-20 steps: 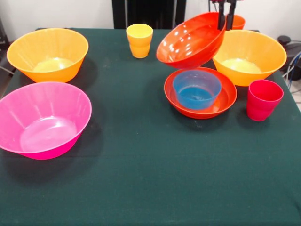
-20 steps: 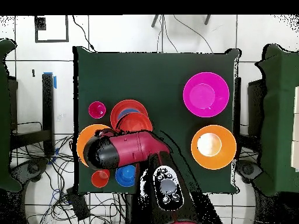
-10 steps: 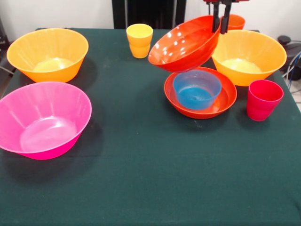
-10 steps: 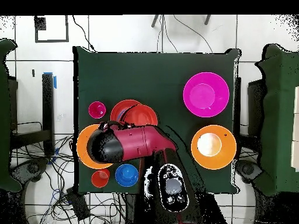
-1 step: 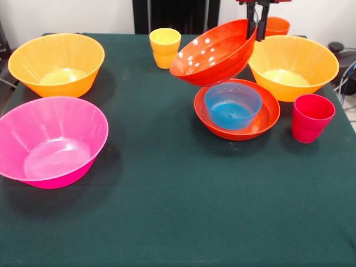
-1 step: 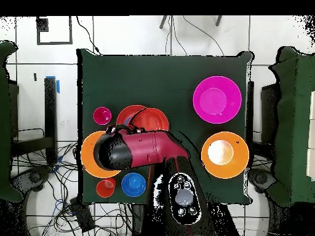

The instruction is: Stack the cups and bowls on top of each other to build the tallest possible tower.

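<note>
Across the dark green tabletop [image 5: 178,211] the bowls sit apart, except for two nested together. At left in the front view is the pink bowl [image 5: 51,142], and behind it, upper left, an orange-yellow bowl [image 5: 57,63]. A second orange-yellow bowl [image 5: 293,67] stands at upper right. Centre right, a shallow red-orange bowl [image 5: 237,110] lies flat with a small blue bowl [image 5: 233,104] inside it. Above these a lifted red-orange bowl [image 5: 214,53] hangs tilted, its opening facing upper left, pinched at its upper rim by the end effector [image 5: 258,19]. Another blue bowl [image 6: 133,184] shows only overhead, at lower left. The red-pink cup [image 5: 311,118] stands at right, the yellow cup [image 5: 165,48] at top centre, the orange cup [image 5: 277,26] at top right.
</note>
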